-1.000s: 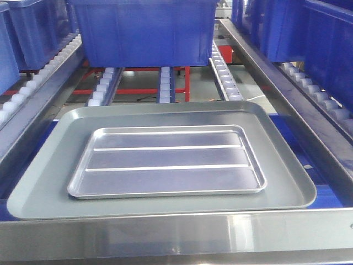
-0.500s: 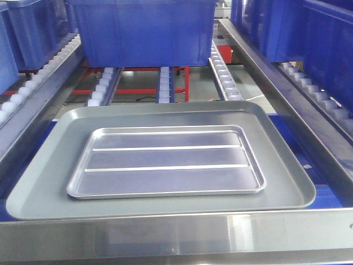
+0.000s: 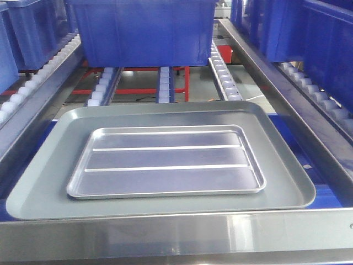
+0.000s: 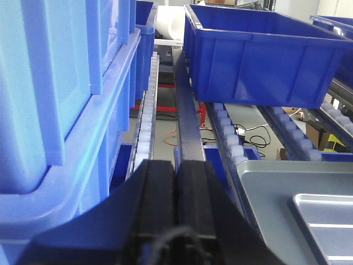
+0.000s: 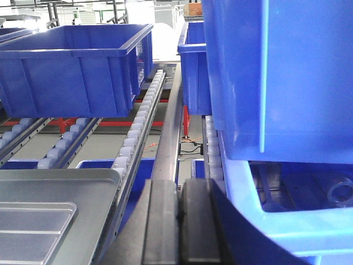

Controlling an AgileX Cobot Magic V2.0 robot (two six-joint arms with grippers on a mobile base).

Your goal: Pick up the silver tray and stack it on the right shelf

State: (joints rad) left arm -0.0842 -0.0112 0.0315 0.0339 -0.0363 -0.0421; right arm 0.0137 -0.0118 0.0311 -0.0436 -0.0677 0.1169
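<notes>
Showing both grippers pressed closed with nothing between the fingers: left gripper (image 4: 176,182) has its two black fingers meeting at a thin seam, right gripper (image 5: 179,221) has its fingers just about touching, only a narrow slit between them. Neither touches any tray.

Left wrist view: gripper sits low at the shelf's left edge, in line with a dark steel rail (image 4: 186,110) running away from the camera. Light blue bins (image 4: 60,105) stacked close on its left. Grey tray (image 4: 270,193) corner just to its right.

Right wrist view: gripper is over the steel side rail (image 5: 171,127), stacked blue bins (image 5: 276,83) crowding its right side, grey tray corner to its left.

Front view: silver tray (image 3: 168,161) lies flat inside the larger dull grey tray (image 3: 38,182), roughly centred, two ridges running left-right, rim clear of the grey tray's walls all round. Grey tray rests on the shelf (image 3: 220,66) roller lanes, its near edge against the shiny front lip (image 3: 176,234). Big blue bin (image 3: 143,30) sits on the rollers behind the trays, apart from them. More blue bins on both side lanes.
</notes>
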